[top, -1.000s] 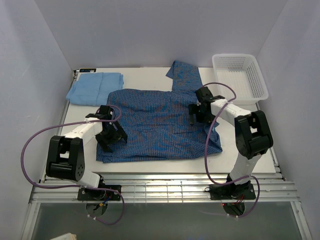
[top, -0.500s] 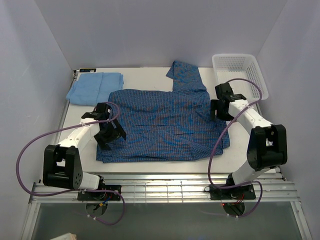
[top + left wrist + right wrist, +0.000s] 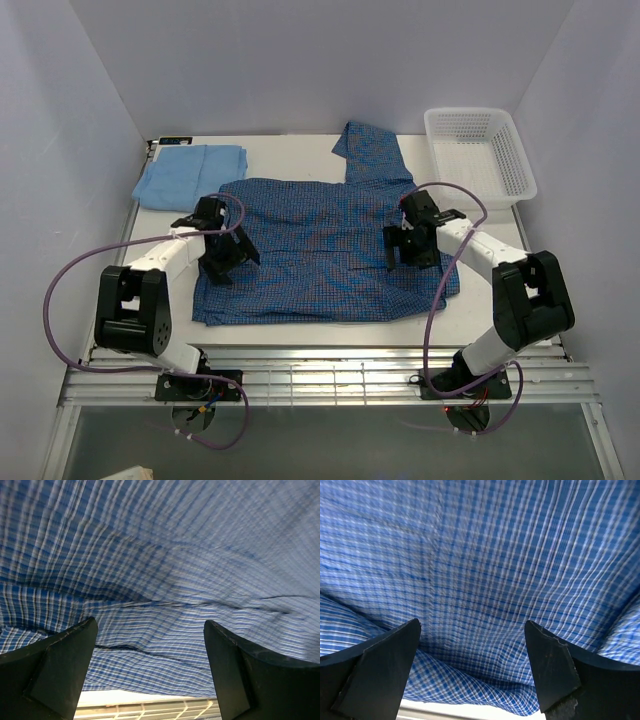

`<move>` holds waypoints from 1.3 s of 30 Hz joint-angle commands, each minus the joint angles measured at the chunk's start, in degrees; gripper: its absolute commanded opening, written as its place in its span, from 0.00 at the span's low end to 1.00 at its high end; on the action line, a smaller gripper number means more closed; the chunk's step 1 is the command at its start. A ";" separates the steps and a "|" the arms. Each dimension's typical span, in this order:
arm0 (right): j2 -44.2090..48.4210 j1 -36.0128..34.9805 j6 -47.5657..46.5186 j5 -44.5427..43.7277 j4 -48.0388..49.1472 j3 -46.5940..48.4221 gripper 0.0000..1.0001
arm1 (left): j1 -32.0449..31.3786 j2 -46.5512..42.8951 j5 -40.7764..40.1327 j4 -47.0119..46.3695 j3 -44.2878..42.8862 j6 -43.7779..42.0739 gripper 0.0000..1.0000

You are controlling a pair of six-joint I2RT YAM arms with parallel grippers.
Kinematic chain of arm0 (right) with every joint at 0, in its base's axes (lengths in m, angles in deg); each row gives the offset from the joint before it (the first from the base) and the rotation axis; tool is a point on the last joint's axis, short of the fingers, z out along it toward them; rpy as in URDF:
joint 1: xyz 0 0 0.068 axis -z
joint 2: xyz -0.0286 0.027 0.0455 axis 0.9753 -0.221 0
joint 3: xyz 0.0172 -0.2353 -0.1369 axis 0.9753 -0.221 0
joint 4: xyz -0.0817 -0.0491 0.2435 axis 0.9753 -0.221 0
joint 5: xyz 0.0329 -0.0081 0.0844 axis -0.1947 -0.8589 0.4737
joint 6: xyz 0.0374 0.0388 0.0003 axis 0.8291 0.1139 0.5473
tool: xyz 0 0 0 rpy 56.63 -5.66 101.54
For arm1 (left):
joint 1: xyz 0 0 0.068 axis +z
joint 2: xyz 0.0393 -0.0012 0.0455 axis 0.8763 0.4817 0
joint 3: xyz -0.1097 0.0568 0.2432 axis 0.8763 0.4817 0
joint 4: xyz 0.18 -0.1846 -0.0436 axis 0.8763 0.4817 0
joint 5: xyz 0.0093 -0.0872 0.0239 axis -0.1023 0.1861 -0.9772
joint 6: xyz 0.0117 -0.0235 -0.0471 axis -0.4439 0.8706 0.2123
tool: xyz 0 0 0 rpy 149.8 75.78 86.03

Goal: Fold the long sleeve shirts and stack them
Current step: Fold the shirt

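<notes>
The dark blue checked shirt (image 3: pixel 320 250) lies spread flat in the middle of the table, one sleeve (image 3: pixel 372 152) reaching to the far edge. The plain light blue shirt (image 3: pixel 188 177) lies folded at the far left. My left gripper (image 3: pixel 222 262) hangs open over the checked shirt's left edge; its wrist view shows cloth (image 3: pixel 160 570) between wide black fingers (image 3: pixel 55 670). My right gripper (image 3: pixel 408 250) hangs open over the shirt's right side; its wrist view shows checked cloth (image 3: pixel 480 565) between spread fingers (image 3: pixel 555 670).
A white plastic mesh basket (image 3: pixel 480 155) stands at the far right corner. A metal rail frame (image 3: pixel 320 375) runs along the table's near edge. Purple cables (image 3: pixel 60 300) loop from both arms.
My right gripper has swung from the shirt's right edge near the basket back left over the shirt. My left gripper has shifted slightly up along the left edge. The shirt's lower right corner lies further right.
</notes>
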 commanded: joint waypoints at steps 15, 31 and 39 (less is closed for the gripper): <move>8.33 -0.02 1.89 -1.72 -8.29 -11.25 0.90 | 0.34 -12.69 3.21 9.77 9.57 2.66 0.98; -10.71 0.07 -10.77 -4.43 2.25 38.65 0.90 | 1.83 13.66 -16.85 6.96 -37.86 -7.53 0.98; -29.80 3.84 -14.97 -1.82 2.60 63.27 0.90 | 3.59 29.22 -18.43 5.65 -51.09 -15.96 0.98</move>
